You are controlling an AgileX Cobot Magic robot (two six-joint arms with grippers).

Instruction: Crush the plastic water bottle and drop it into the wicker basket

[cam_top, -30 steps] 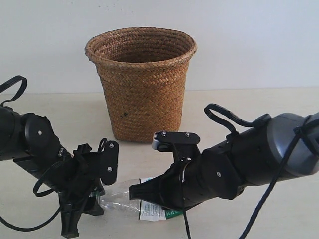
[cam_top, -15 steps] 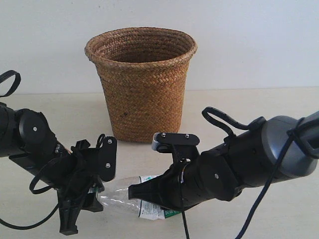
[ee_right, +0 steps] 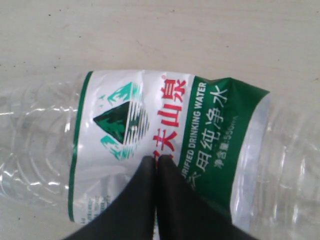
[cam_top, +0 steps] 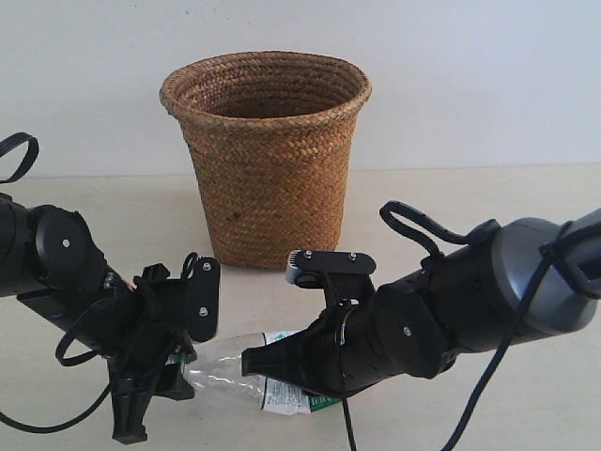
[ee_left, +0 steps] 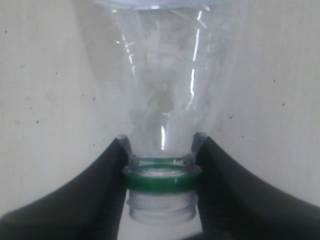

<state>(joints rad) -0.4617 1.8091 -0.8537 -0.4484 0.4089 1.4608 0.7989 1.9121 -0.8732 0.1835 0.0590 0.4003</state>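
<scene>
My left pincer (ee_left: 161,160) is clenched on the plastic water bottle (cam_top: 225,371), one finger on each side of the neck, just at the green neck ring (ee_left: 161,181). The bottle lies on its side on the table (cam_top: 423,216), low between my two arms. The wicker basket (cam_top: 268,160) stands upright behind it, apart from it.

My right pincer (ee_right: 155,161) is closed, the fingertips pressed together with no gap, and sits against the white-and-green label (ee_right: 150,125) at the bottle's middle.

I judge the crushing is in hand. To do it well, I would use the left grip as an anchor and bear down on the labelled middle with the closed right tips. The mouth looks uncapped, so air should escape if I leave it unblocked. A round bottle may roll from under the push, so I would press over its centre line, not off to a side.

The right tips pinch no fold of label and only rest on it. My right arm hides the bottle's base. Clear plastic makes any dent hard to read, and the basket's inside is out of sight.
</scene>
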